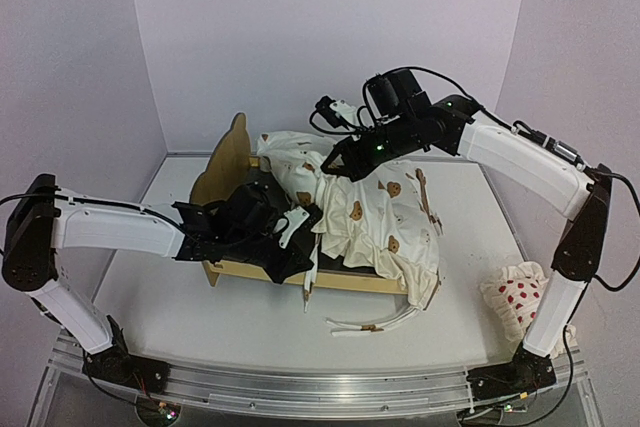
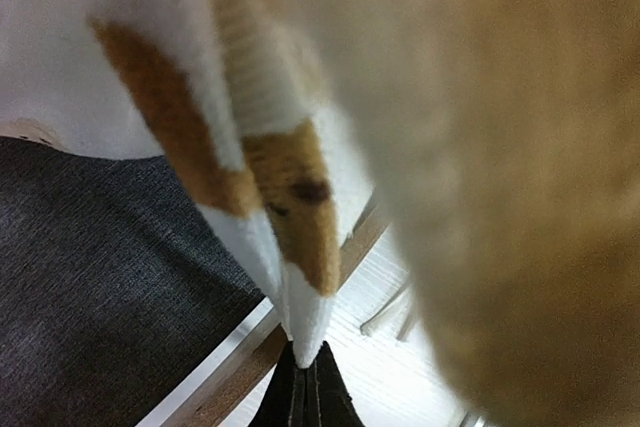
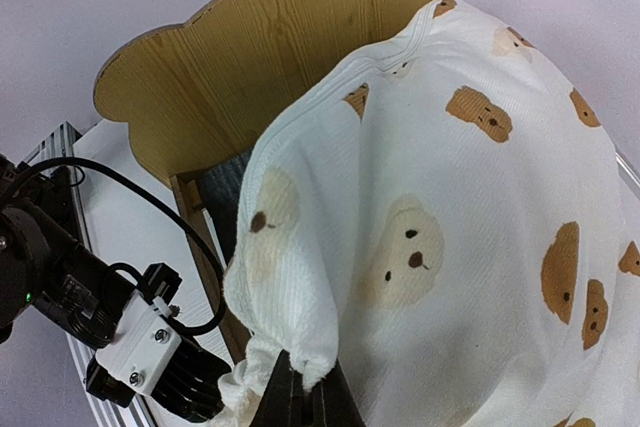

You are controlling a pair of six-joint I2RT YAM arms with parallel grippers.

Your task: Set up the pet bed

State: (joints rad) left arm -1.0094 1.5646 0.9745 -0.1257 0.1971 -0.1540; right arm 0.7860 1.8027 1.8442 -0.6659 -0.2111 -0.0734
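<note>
Pet bed (image 1: 225, 165) under bear-print cushion (image 1: 388, 209), cushion in both jaws.

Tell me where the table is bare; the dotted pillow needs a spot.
Bare table lies front left, between the pet bed and the arms' bases, and back right, between cushion and wall. Crowded: the bed, where left tool and right tool pinch the cushion, and its trailing ties.
</note>
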